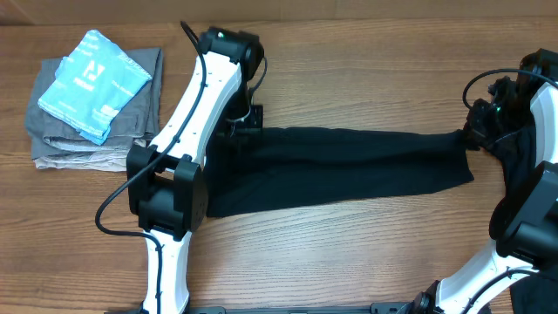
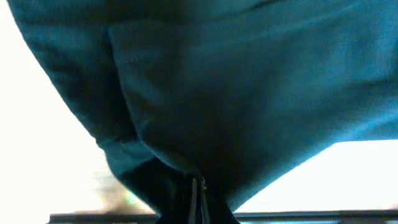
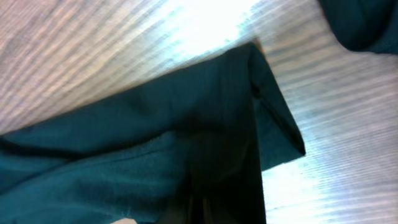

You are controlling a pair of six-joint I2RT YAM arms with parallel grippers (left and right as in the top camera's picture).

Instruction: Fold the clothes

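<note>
Here the dark garment (image 1: 349, 166) is stretched in a long band across the middle of the desk (image 1: 366, 52), running from left to right and held up off the wood between the two grippers. Its left end is gathered up at the left fingers (image 2: 194, 186), which are pressed together on a bunched fold of the cloth (image 2: 249, 81). Its right end stays broad, with its far corner at the right fingers (image 1: 472, 129), which pinch it there. In the right wrist view a folded corner of the garment (image 3: 155, 143) shows above the desk, and the cloth hides the fingertips themselves. The left arm (image 1: 196, 96) reaches from the near edge towards the far edge, and the right arm (image 1: 523, 218) curves up along the right edge. In the far left corner sits a folded grey stack (image 1: 144, 96) with a light blue piece (image 1: 91, 83) on top.
</note>
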